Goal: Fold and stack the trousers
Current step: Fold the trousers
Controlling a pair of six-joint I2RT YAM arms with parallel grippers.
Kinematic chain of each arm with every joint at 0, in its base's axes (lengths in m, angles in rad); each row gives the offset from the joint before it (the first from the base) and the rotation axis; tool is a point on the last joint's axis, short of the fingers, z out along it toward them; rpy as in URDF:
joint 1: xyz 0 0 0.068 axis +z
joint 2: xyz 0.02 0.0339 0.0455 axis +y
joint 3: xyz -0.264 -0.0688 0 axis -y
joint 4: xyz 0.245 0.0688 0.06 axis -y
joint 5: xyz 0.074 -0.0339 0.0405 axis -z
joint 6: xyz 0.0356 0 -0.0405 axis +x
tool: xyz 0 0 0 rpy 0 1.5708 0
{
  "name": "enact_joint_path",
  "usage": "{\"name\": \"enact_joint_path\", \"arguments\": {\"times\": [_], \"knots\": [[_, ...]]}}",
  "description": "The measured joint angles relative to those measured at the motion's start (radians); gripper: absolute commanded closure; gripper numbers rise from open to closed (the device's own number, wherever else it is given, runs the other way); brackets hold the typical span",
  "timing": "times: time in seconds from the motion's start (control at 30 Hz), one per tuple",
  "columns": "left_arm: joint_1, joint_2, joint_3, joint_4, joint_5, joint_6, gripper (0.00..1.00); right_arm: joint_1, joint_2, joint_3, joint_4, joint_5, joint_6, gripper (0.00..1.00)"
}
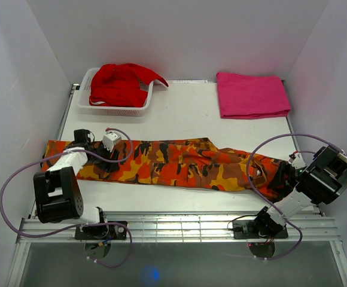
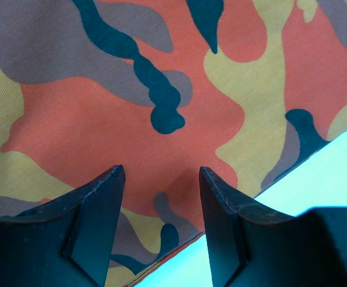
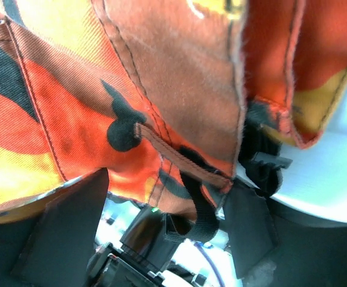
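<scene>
- Left hand: released, its fingers spread just above the flat leg end of the trousers, near the long side edge.
- Right hand: released too, with its fingers either side of the waistband by a belt loop, not pinching it.
- The trousers lie full length across the counter.
- Step, as I judge it: taking hold of both ends for the first fold. The next move calls for both hands to clamp, then carry one end over the other.

white table bears trousers, basket, pink cloth.
</scene>
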Motion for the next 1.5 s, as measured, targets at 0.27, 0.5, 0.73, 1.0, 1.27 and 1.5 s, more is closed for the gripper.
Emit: {"name": "enact_joint_path", "arguments": {"times": [0.27, 0.5, 0.73, 1.0, 1.27, 1.5], "knots": [[0.0, 0.051, -0.002, 0.047, -0.024, -0.006, 0.38, -0.01, -0.018, 0.0, 0.09, -0.009, -0.066, 0.83], [0.0, 0.085, 0.013, 0.09, -0.042, -0.028, 0.51, -0.014, -0.118, 0.072, 0.047, -0.025, -0.105, 0.92], [0.0, 0.115, 0.029, 0.123, -0.055, -0.04, 0.59, 0.012, -0.129, 0.23, -0.019, -0.104, -0.106, 0.92], [-0.001, 0.137, 0.05, 0.122, -0.054, -0.052, 0.59, 0.042, -0.08, 0.274, -0.059, -0.13, -0.119, 0.83], [-0.005, 0.106, 0.056, 0.054, -0.003, -0.011, 0.45, 0.042, -0.087, 0.234, -0.109, -0.068, -0.201, 0.18], [-0.202, -0.047, 0.17, -0.035, 0.068, -0.012, 0.37, -0.001, -0.11, 0.21, -0.142, 0.013, -0.215, 0.17]]}}
